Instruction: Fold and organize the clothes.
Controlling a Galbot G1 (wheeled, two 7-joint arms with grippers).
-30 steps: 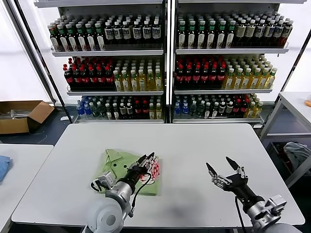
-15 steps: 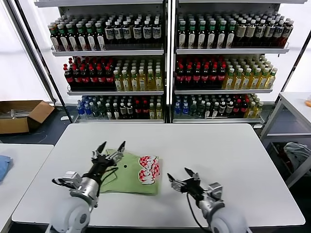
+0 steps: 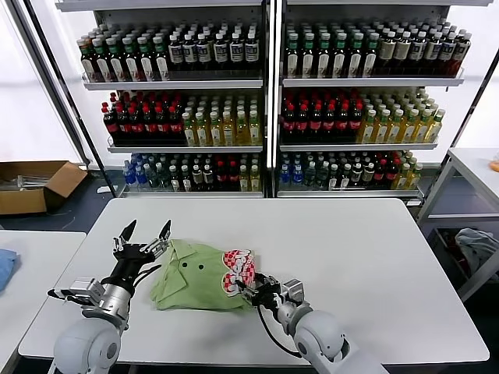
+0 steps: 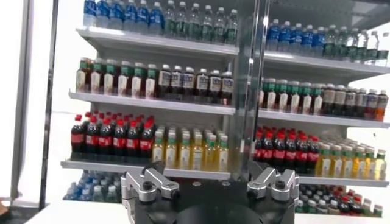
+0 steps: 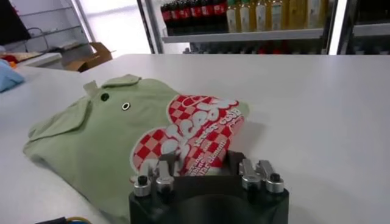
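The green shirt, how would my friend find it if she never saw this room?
Look at the big white table before the drink shelves. Near its front edge, between the left gripper and right gripper, lies the folded polo shirt. It alone is light green, with a red-and-white checkered print.

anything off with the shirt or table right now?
Nothing spilled or damaged. The polo shirt lies folded but bunched and slightly skewed on the table. Right end effector is at its graphic edge; left end effector hovers open beside the collar.

Head camera looks down at table (image 3: 351, 257); wrist cameras face shelves (image 4: 183, 103) and shirt (image 5: 122, 134).
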